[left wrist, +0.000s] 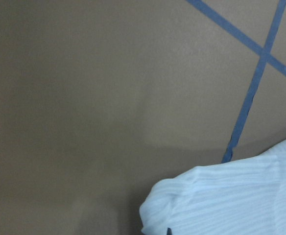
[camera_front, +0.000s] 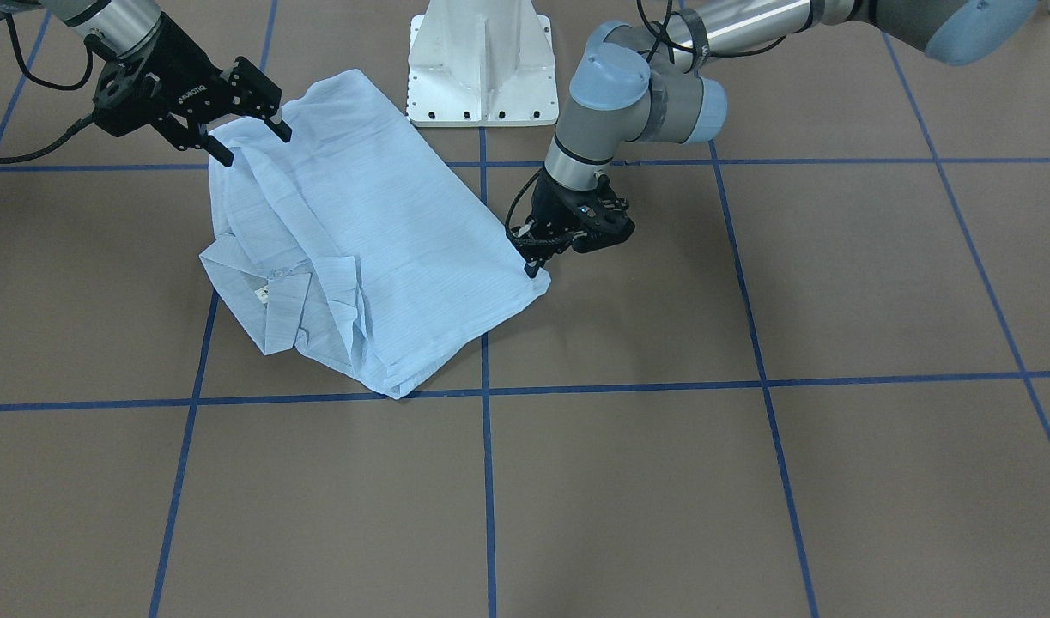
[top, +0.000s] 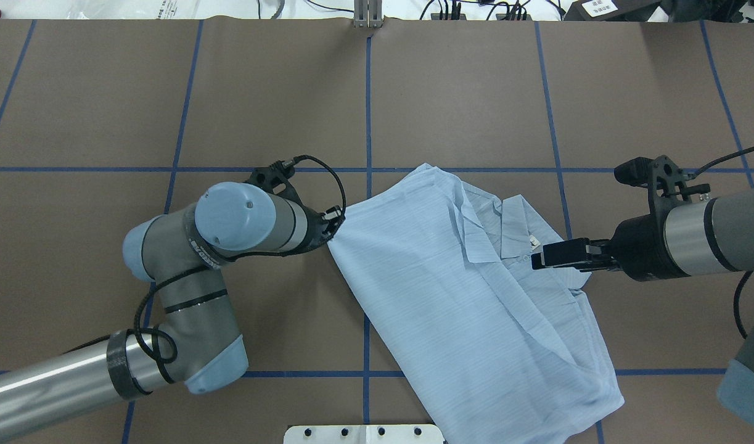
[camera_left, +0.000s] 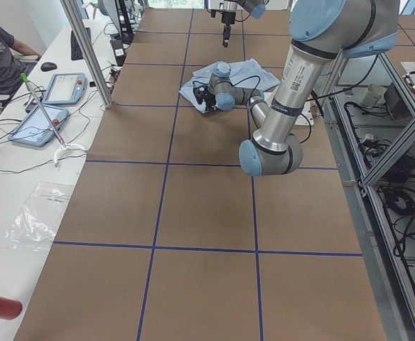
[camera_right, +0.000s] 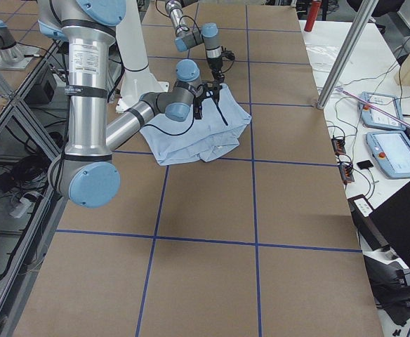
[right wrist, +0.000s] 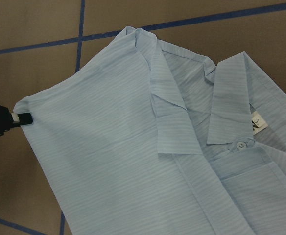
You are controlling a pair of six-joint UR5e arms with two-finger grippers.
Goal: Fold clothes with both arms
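The left arm's black fingers [camera_front: 535, 266] pinch one corner of the light blue striped button-up shirt [top: 450, 296], part-folded on the brown surface [top: 475, 92]. The right arm's black fingers [camera_front: 276, 124] hover spread over its opposite edge; best clamp all layers before lifting.

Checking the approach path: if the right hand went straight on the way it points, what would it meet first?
Probably the shirt, near its collar: the open right hand points down at that end and its wrist view is filled by cloth. How high it hangs is unclear.
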